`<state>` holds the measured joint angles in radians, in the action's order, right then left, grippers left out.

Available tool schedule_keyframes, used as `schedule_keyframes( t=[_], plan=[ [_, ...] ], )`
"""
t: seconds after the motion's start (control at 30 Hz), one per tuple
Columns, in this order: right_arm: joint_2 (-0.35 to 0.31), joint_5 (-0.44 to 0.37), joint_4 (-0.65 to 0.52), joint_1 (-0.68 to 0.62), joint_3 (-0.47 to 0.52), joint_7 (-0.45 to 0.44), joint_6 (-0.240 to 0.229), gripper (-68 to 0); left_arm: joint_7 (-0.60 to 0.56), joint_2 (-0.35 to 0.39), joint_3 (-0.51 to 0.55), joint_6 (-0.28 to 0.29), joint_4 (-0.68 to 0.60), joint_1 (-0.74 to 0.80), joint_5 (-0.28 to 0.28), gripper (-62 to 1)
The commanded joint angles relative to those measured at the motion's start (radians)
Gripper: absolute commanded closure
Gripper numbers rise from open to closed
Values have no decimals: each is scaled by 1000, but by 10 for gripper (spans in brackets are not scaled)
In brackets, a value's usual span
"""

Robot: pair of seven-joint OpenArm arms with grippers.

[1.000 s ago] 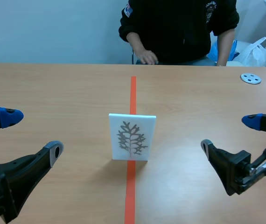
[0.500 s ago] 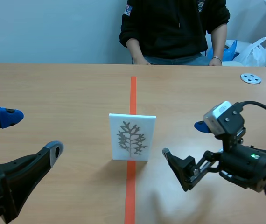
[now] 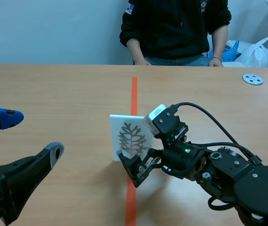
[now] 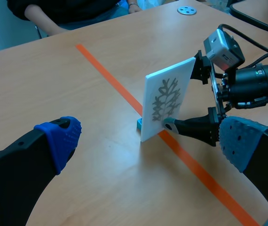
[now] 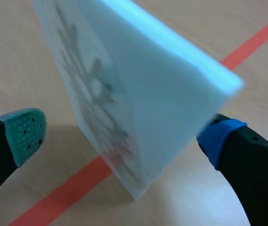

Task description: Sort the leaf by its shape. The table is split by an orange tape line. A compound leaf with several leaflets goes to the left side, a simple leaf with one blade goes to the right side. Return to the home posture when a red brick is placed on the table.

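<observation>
Scene view: the leaf card [image 3: 124,129], white with a branchy, many-part leaf on it, stands upright mid-desk right on the orange tape line [image 3: 134,92]. The right gripper [image 3: 138,141] is open around it, one finger on each side. The left gripper [image 3: 33,134] hangs open by the near left corner of the desk [image 3: 54,89].

Left wrist view: wide open, nothing in it, card well ahead.

Right wrist view: the card sits between the green pad [image 5: 26,134], clearly apart, and the blue pad [image 5: 216,139], just beside its back. Can't tell if that one touches.
</observation>
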<state>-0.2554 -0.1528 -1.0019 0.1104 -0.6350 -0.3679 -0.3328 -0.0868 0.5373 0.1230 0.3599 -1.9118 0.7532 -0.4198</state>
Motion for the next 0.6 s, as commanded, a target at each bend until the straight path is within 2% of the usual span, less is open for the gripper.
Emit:
schedule_keyframes(
  t=[0.0, 0.17, 0.53, 0.57],
  plan=[
    [-18, -7, -27, 6, 6, -16, 4, -563, -18, -5, -3, -1, -13, 0, -6, -623],
    [-19, -7, -26, 3, 5, -20, 4, -427, -18, -5, -3, -1, -13, 0, -6, -623],
    [-22, -7, -26, 3, 5, -26, 3, -37, -18, -5, -3, -1, -13, 0, -6, -623],
    [-24, -7, -26, 3, 5, -32, 3, -17, -18, -5, -3, -1, -13, 0, -6, -623]
  ],
)
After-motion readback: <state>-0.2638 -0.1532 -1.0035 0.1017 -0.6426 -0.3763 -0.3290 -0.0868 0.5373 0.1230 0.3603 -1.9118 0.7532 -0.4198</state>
